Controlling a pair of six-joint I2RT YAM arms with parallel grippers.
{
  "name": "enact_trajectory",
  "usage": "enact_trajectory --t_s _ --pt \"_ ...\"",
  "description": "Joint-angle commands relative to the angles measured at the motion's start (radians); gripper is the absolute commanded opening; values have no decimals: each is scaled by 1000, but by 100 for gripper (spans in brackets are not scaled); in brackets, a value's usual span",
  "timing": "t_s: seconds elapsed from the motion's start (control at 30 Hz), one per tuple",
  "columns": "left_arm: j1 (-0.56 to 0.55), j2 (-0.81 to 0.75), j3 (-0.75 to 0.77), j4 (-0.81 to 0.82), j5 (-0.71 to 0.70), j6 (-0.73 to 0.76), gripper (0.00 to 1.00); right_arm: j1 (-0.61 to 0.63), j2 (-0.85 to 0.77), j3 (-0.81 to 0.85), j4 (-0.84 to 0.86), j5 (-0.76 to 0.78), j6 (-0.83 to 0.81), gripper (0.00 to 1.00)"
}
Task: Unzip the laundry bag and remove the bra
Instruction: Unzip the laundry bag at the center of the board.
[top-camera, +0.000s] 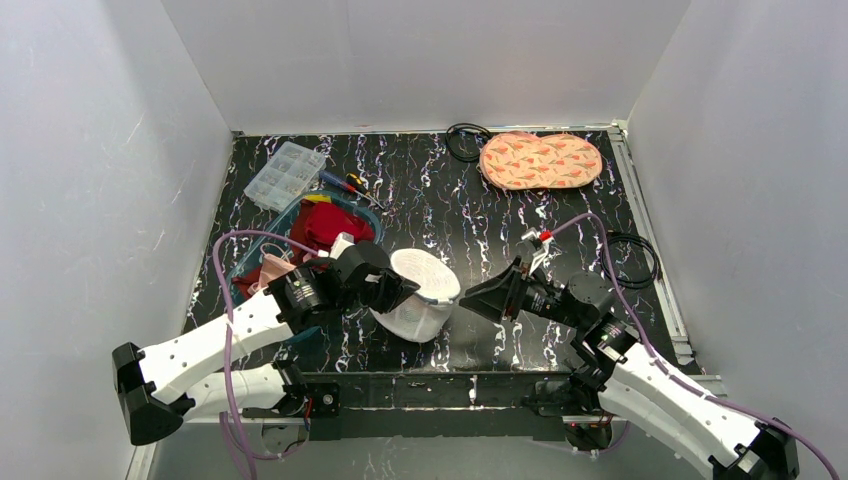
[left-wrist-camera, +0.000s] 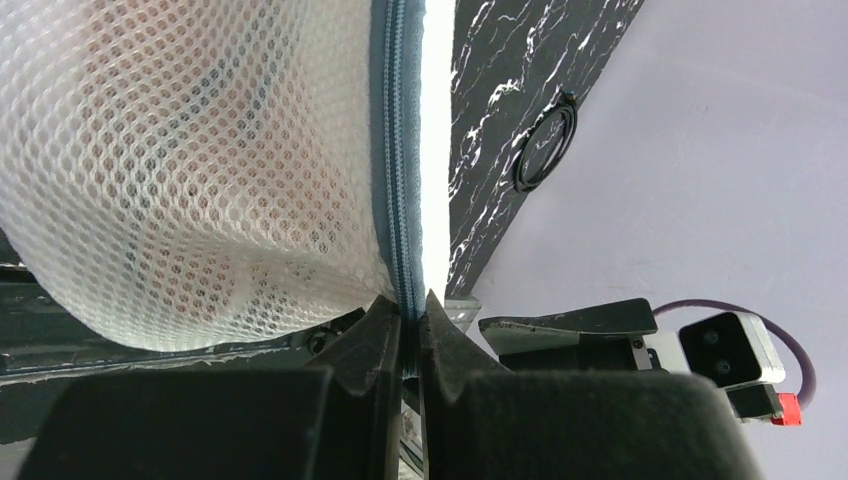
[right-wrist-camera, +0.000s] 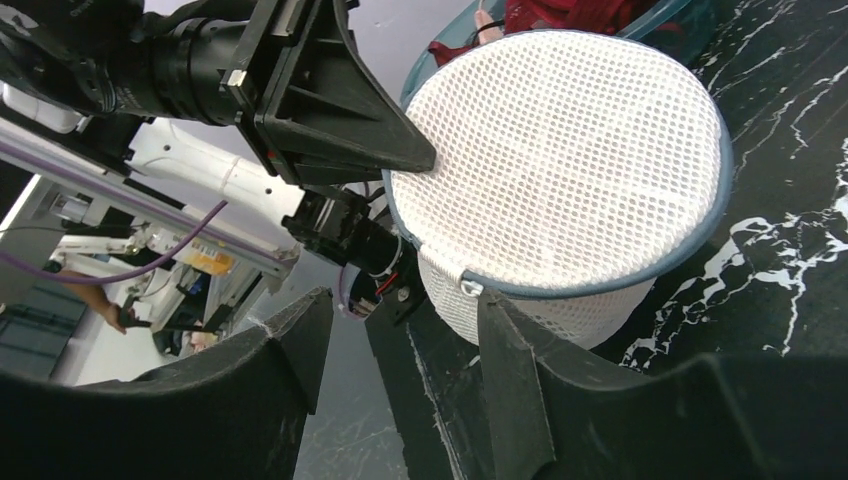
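Note:
The laundry bag (top-camera: 425, 290), a white mesh drum with blue-grey zipper trim (left-wrist-camera: 395, 150), sits tilted near the table's front edge. My left gripper (top-camera: 398, 290) is shut on the trim at the bag's rim, which is pinched between its fingertips (left-wrist-camera: 410, 322). My right gripper (right-wrist-camera: 400, 310) stands open just right of the bag (right-wrist-camera: 560, 150). One fingertip (right-wrist-camera: 492, 305) lies right under the small silver zipper pull (right-wrist-camera: 468, 287), and nothing is between the fingers. The zipper looks closed. The bra is hidden; only a faint pinkish shape shows through the mesh (left-wrist-camera: 200, 150).
A teal bin of red clothes (top-camera: 312, 226) stands left of the bag, with a clear organiser box (top-camera: 285, 172) and screwdrivers (top-camera: 345, 182) behind it. A peach patterned pad (top-camera: 540, 160) and a black cable coil (top-camera: 465, 140) lie at the back. More cable (top-camera: 632, 255) lies at the right edge.

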Motion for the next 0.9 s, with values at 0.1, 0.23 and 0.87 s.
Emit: enact_trajectory --t_s 0.1,0.23,0.87 --pt "6 -1 64 19 15 -2 0 4 4 -23 113 -60 22 62" --pt "7 -5 88 17 17 7 0 3 13 -34 148 -74 42 62" --pt "6 -28 127 14 31 28 0 7 79 -37 243 -91 82 59"
